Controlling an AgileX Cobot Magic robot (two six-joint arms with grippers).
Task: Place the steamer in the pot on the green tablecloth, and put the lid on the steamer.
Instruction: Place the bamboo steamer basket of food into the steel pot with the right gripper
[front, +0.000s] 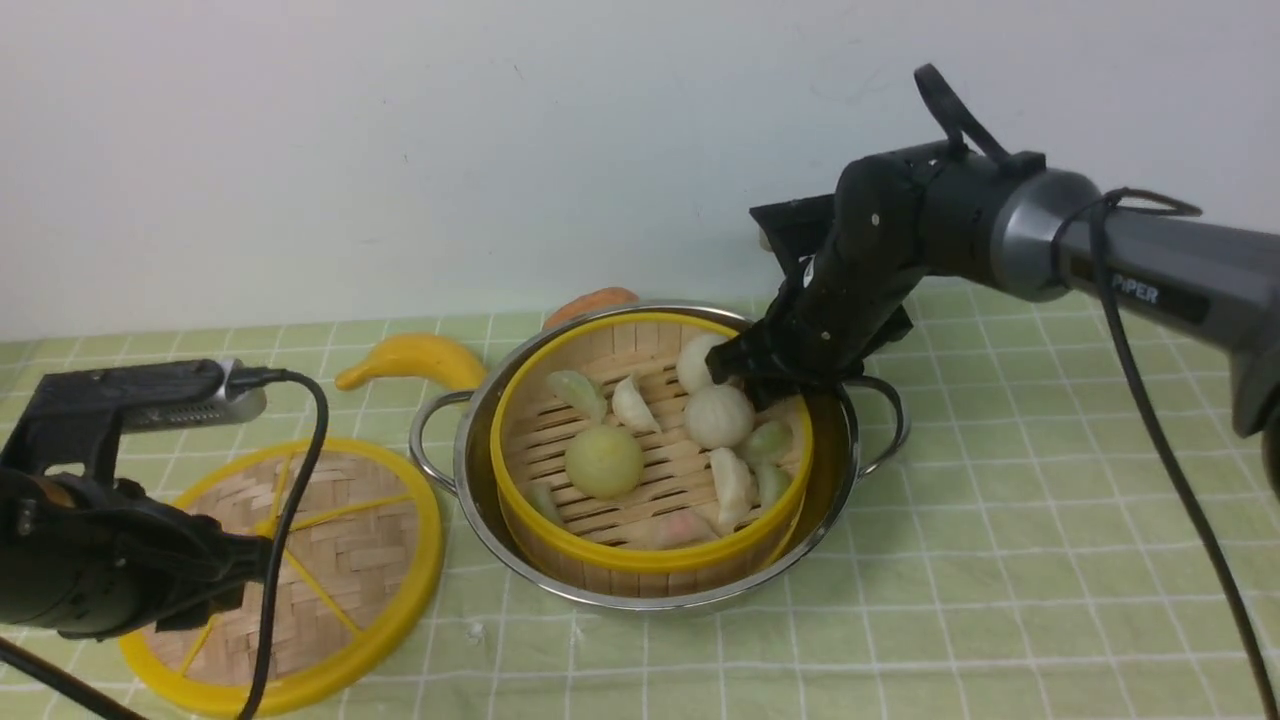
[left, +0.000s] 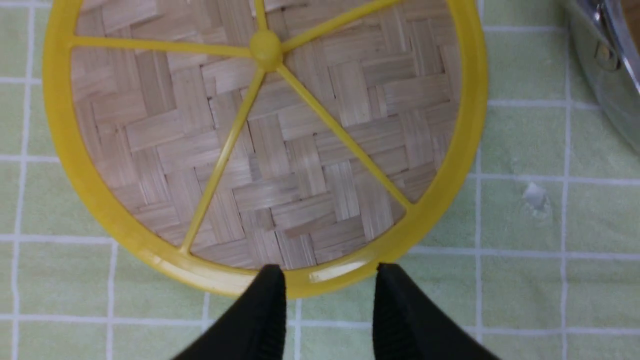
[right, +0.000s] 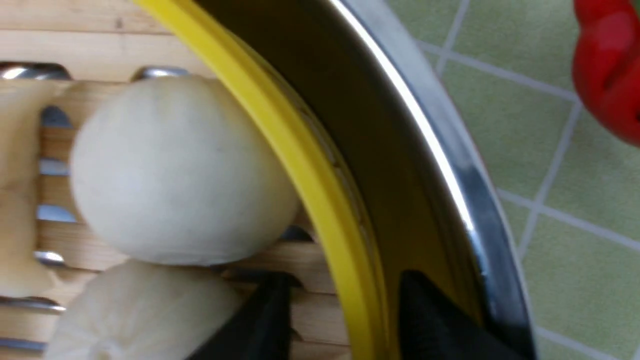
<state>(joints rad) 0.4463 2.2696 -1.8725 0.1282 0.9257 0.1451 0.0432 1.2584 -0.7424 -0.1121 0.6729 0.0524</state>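
Steamer (front: 640, 555) should handle light, stiff; right pincer (right: 345, 285) released astride its two-o'clock rim. Left pincer (left: 331, 275) open; I'd pinch the lid (left: 300, 282) at six o'clock.

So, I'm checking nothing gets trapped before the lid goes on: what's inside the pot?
The steamer with its dumplings sits inside the pot. The pot's bottom is hidden beneath it.
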